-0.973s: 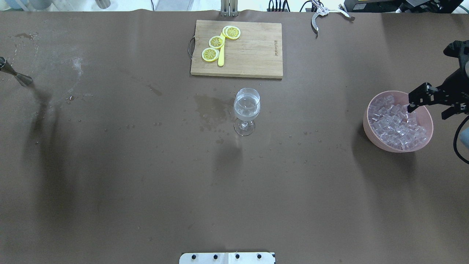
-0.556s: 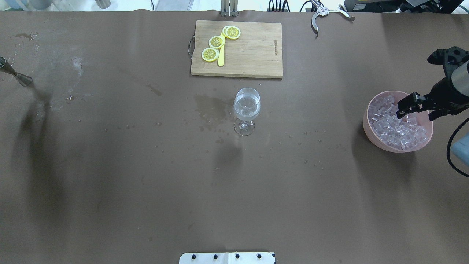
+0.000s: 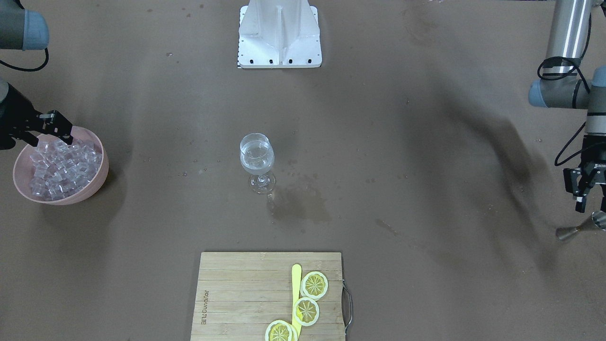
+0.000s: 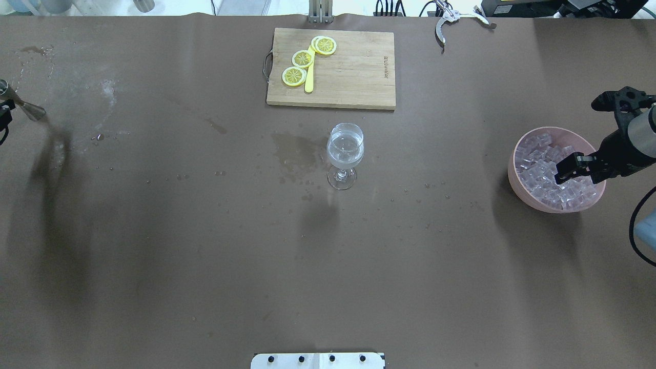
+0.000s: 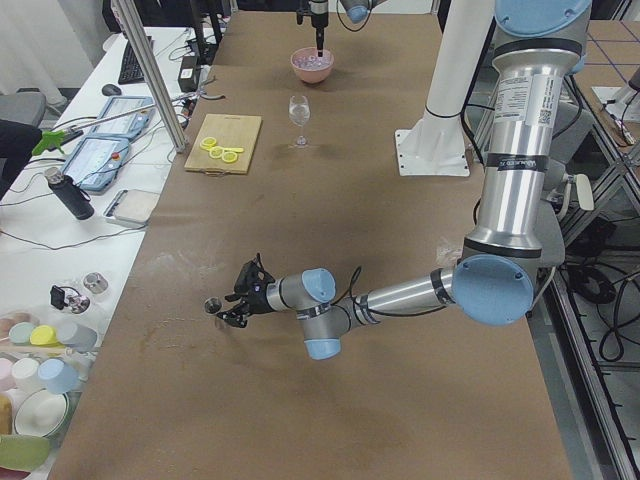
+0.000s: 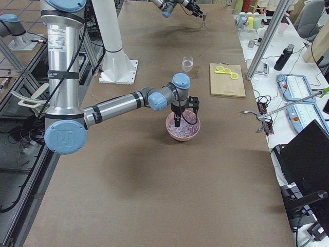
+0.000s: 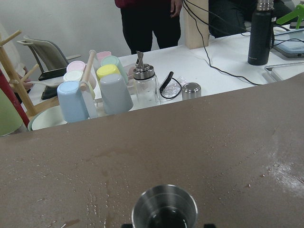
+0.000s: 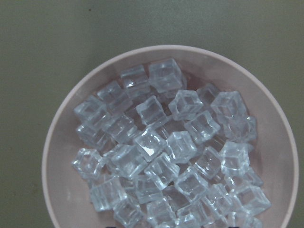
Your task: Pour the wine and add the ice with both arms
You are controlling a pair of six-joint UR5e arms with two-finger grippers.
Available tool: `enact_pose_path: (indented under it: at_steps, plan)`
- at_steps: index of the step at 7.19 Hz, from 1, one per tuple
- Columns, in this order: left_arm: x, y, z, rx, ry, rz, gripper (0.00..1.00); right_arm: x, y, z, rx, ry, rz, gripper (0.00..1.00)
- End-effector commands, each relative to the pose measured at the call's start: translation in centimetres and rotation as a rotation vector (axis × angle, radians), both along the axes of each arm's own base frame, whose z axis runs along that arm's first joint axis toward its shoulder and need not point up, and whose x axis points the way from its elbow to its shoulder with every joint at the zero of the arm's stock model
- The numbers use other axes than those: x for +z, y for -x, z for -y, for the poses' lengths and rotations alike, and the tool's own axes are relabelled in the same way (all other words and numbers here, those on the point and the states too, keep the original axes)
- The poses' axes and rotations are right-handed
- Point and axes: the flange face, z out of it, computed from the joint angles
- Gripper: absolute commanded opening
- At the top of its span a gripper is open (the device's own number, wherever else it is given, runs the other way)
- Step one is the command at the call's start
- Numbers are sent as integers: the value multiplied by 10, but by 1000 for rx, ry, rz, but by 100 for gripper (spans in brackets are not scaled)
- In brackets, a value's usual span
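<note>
Nearest the robot, white pedestal base plate (image 4: 318, 360) on the brown table (image 4: 154, 230). Mid-table, stemmed clear wine glass (image 4: 342, 179), upright, with the clear colourless wine (image 4: 345, 154) filling most of its bowl; dark damp stain (image 4: 292, 148) just beside it. At the robot's right, round pink bowl (image 4: 538, 204) heaped with small glassy ice cubes (image 4: 535, 164). Black two-finger right gripper (image 4: 578, 174) over that bowl, fingers spread, pinching nothing; contact with the top cubes unclear. Farther off at the left edge, small double-cone steel jigger (image 3: 581, 226), standing, inside too dark to judge. Black left gripper (image 3: 589, 201) just beside it, fingers spread wider than the cup, not clamping. Farthest, bamboo cutting board (image 4: 353, 77) carrying three yellow lemon slices (image 4: 303, 58) and a yellow stick (image 4: 309, 81); metal tongs (image 4: 443, 23) at the far edge.

Against 0.6 s ago: right gripper shifted nearer the robot over the cubes; left gripper newly showing at the overhead view's left rim; glass, bowl and board unmoved.

Burnt-in mark along the board's right side, too small to read.
</note>
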Motion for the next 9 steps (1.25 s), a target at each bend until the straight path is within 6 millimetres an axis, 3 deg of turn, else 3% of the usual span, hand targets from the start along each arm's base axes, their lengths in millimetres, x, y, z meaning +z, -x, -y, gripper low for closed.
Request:
enact_pose_path:
  at_steps: [1,3,5,9]
  plan:
    - [13,-1,-5,1,5,7,59,2,2,-4,-11,-5,7,79]
    - [13,-11,11,-21,0,16,59,0,18,-7,-39,-12,5,67]
    - [13,-25,12,-10,-12,14,59,10,25,-8,-61,-19,-17,67]
    - [30,-24,9,-7,-10,23,65,17,22,-10,-71,-21,-24,67]
